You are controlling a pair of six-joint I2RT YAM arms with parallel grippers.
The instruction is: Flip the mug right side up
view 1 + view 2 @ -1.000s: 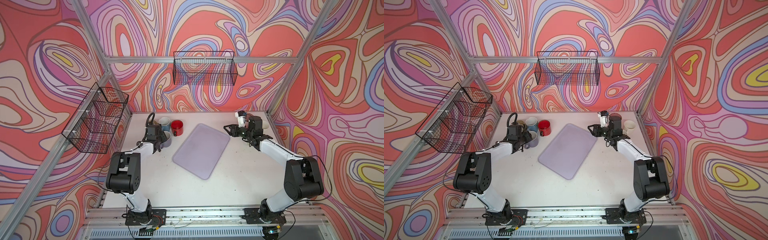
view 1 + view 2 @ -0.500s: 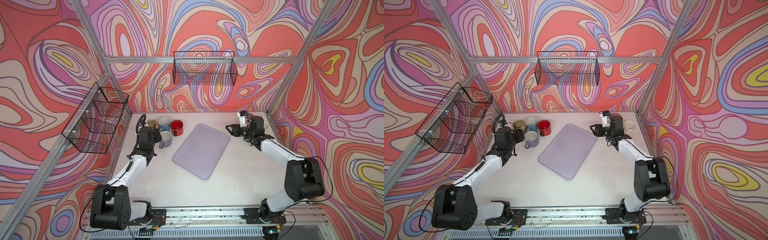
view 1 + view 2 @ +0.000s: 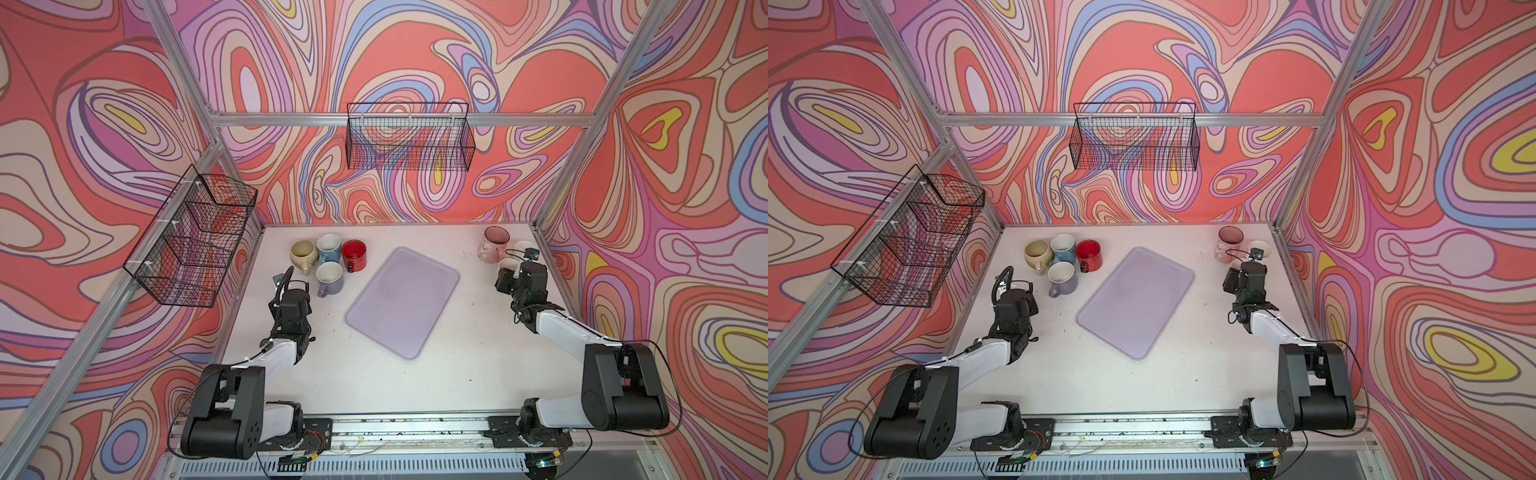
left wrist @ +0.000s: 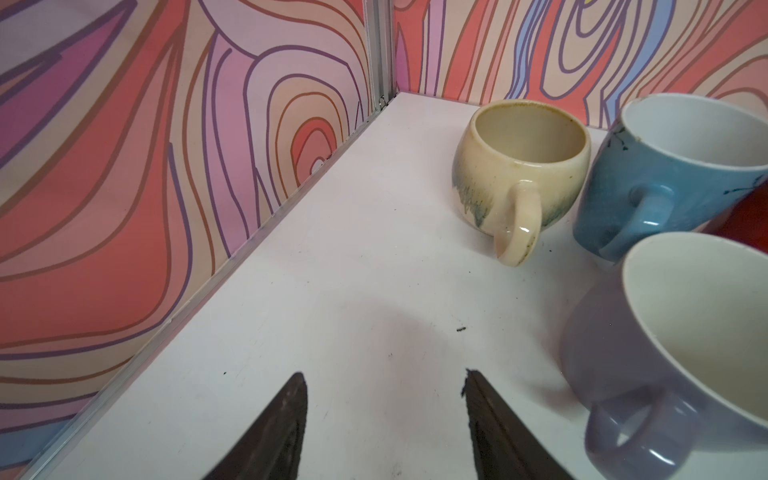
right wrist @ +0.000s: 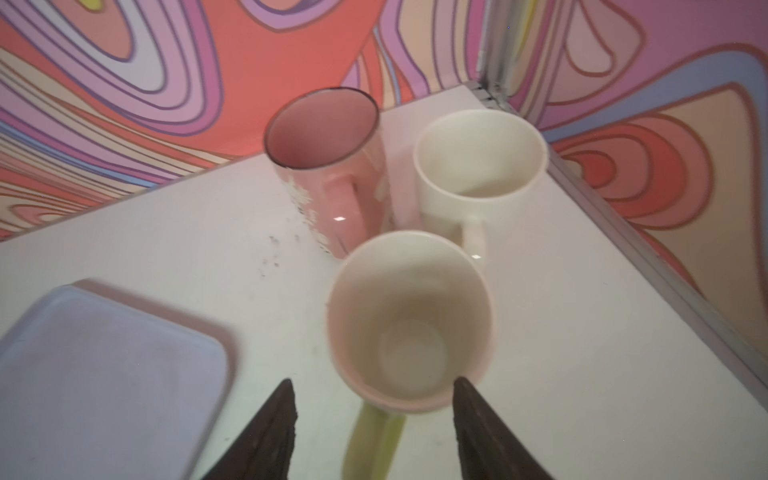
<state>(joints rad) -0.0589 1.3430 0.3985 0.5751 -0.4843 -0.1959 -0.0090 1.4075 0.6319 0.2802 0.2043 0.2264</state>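
A white surface [image 3: 457, 365] fills the floor of the patterned cell, and a lilac tray [image 3: 402, 299] lies at an angle near its middle. The left arm [image 3: 282, 353] reaches along the left edge and the right arm [image 3: 561, 328] along the right edge, each towards a cluster of mugs at the back. On the left, four stand mouth up, close together: a beige mug [image 3: 302, 251], a blue mug [image 3: 329, 246] and a red mug [image 3: 354, 253] in a row, and a lilac mug [image 3: 329, 277] just in front of the blue one, its handle towards the arm. On the right stand three more, all mouth up: a pink mug [image 3: 494, 245], a white mug [image 5: 478, 166] beside it near the corner, and a pale cream mug [image 5: 409, 324] just in front of both. The left fingers [image 4: 278, 424] are spread apart over the surface, gripping nothing, with the lilac mug just beside them. The right fingers [image 5: 270, 428] are likewise parted and hold nothing; the pale cream mug stands upright just beyond their tips, in a blurred wrist view
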